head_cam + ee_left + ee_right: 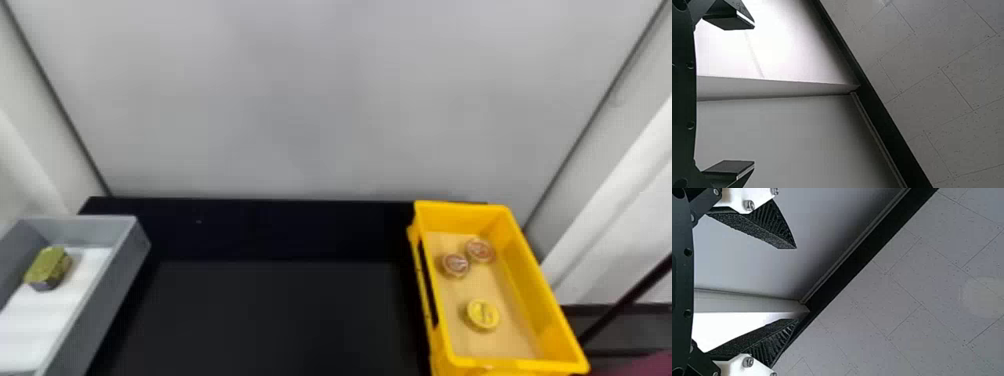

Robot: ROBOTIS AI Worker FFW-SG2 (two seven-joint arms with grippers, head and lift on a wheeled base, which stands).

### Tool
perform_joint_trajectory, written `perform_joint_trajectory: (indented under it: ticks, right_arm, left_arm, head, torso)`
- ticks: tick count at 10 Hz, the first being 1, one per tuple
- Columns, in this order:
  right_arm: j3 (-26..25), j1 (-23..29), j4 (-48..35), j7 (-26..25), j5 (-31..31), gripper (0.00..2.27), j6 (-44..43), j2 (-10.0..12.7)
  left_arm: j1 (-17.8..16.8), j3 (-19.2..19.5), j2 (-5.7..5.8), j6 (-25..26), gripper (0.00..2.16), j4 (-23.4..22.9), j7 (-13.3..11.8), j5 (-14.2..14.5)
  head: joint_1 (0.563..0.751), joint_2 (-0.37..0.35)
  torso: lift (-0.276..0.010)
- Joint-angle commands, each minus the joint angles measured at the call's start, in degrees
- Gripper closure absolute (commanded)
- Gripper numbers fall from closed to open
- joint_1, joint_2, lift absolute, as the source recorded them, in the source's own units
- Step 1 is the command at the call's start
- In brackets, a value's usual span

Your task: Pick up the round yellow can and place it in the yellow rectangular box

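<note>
A round yellow can (483, 314) lies inside the yellow rectangular box (550, 305) at the right of the head view, on the box's tan floor towards its near end. In the left wrist view my left gripper (754, 96) is open, its fingers wide apart with nothing between them. My right gripper (796, 284) is likewise open and holds nothing in the right wrist view. Wall and ceiling tiles lie beyond the fingers in both wrist views.
Two round reddish-brown cans (455, 265) sit farther back in the yellow box. A grey box (95, 305) at the left holds a green-topped block (48, 266) on a white bottom. The black table (280, 310) stretches between the boxes, with a grey panel behind.
</note>
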Motion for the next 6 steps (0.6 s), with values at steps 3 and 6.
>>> perform_joint_trajectory:
  ticks: [3, 6]
  right_arm:
    - [0.0, 0.1, 0.0, -0.3, 0.0, 0.16, 0.1, 0.1]
    - [0.0, 0.5, 0.0, -0.7, 0.0, 0.16, 0.4, 0.2]
  left_arm:
    - [-0.2, -0.3, -0.03, 0.1, 0.04, -0.1, 0.0, -0.1]
    - [-0.2, -0.3, -0.03, 0.2, 0.04, -0.1, 0.0, -0.1]
  head:
    - [0.694, -0.056]
    - [0.694, -0.056]
  torso:
    - [0.000]
    - [0.000]
